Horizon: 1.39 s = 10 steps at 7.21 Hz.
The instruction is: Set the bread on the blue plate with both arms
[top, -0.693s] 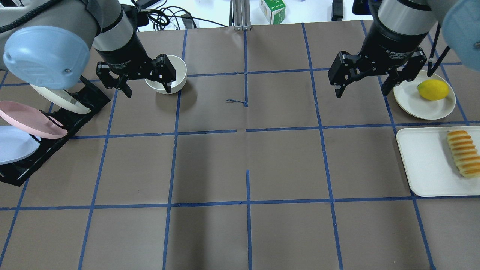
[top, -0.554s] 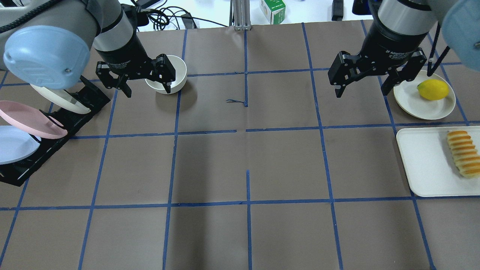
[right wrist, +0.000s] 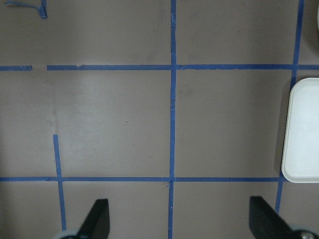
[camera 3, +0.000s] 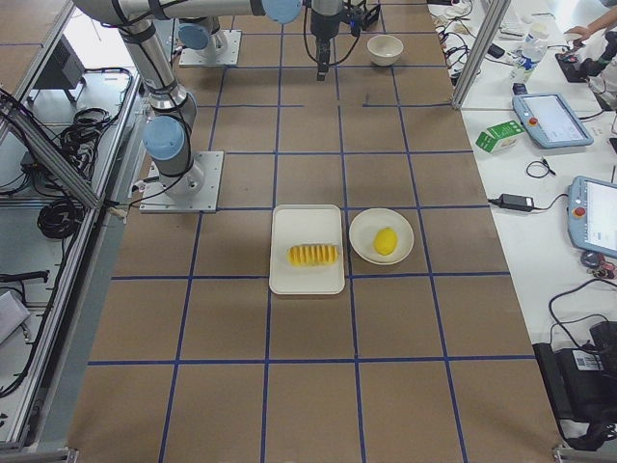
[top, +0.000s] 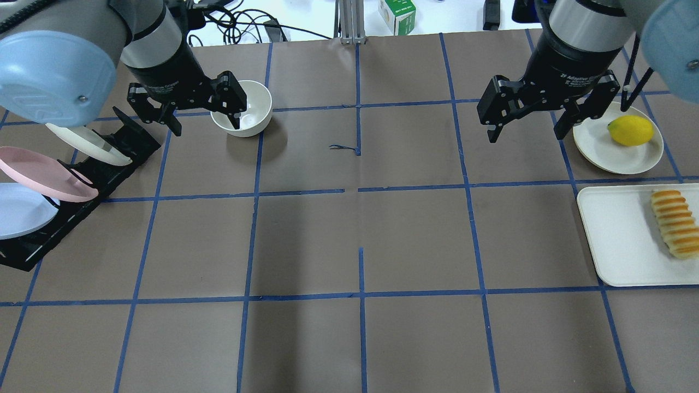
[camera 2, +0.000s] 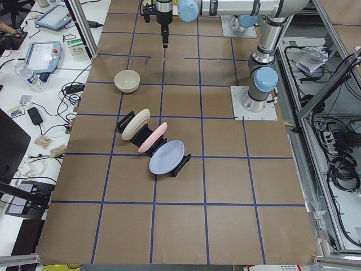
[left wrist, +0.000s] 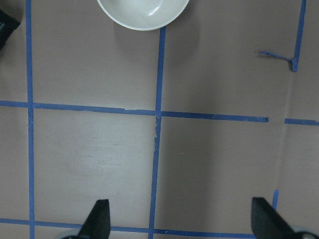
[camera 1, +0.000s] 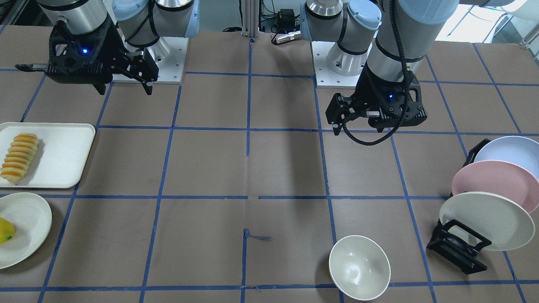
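Note:
The bread point(top: 675, 224), a sliced yellow-orange loaf, lies on a white tray point(top: 617, 240) at the right edge; it also shows in the front view point(camera 1: 19, 156). The blue plate point(top: 16, 210) leans in a black rack point(top: 82, 180) at the far left, nearest the robot, and shows in the front view point(camera 1: 511, 151). My left gripper point(top: 206, 123) is open and empty, hovering beside a white bowl point(top: 243, 109). My right gripper point(top: 525, 136) is open and empty, hovering above the table left of the lemon's plate. Both wrist views show wide-apart fingers over bare table.
The rack also holds a pink plate point(top: 38, 174) and an off-white plate point(top: 87, 143). A yellow lemon point(top: 631, 131) sits on a small off-white plate point(top: 600, 153) behind the tray. The tray's edge shows in the right wrist view point(right wrist: 304, 129).
My left arm has shifted a little to the left and away from the robot, its gripper still open. The right arm has hardly moved.

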### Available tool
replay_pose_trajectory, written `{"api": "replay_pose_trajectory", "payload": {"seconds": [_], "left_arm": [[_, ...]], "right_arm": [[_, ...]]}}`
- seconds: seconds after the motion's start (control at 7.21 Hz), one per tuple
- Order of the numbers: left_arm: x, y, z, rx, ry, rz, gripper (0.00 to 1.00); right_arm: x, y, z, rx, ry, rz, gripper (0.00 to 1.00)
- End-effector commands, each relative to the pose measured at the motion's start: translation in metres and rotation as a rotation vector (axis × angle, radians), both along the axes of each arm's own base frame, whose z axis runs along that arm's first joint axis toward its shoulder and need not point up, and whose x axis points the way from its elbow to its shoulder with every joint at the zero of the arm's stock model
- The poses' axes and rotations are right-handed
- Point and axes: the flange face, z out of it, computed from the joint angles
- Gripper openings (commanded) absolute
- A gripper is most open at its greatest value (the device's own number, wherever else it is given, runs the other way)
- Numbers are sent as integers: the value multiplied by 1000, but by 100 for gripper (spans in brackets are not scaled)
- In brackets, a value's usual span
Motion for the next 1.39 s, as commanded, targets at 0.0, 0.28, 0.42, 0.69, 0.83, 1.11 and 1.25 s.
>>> {"api": "replay_pose_trajectory", "payload": {"seconds": [0.0, 0.28, 0.42, 0.69, 0.83, 1.11, 1.25], "left_arm": [[61, 4, 26, -40, -105, 104, 100], [126, 11, 43, -59, -131, 231, 100], [162, 16, 44, -46, -133, 302, 100], [250, 29, 39, -25, -127, 475, 100], [302, 43, 35, -1, -122, 539, 100], [403, 72, 2, 65, -98, 665, 100], [438, 75, -36, 94, -81, 647, 100]], "right_arm": [[-5, -1, -6, 6, 13, -6, 100], [-65, -8, -26, 45, 100, -89, 100], [-111, -10, -37, 74, 91, -108, 100], [-190, -9, -52, 79, 62, -52, 100], [-220, -12, -70, 46, 70, -53, 100], [-284, -8, -113, 37, 66, -56, 100], [-325, -10, -140, 53, 53, -98, 100]]}}
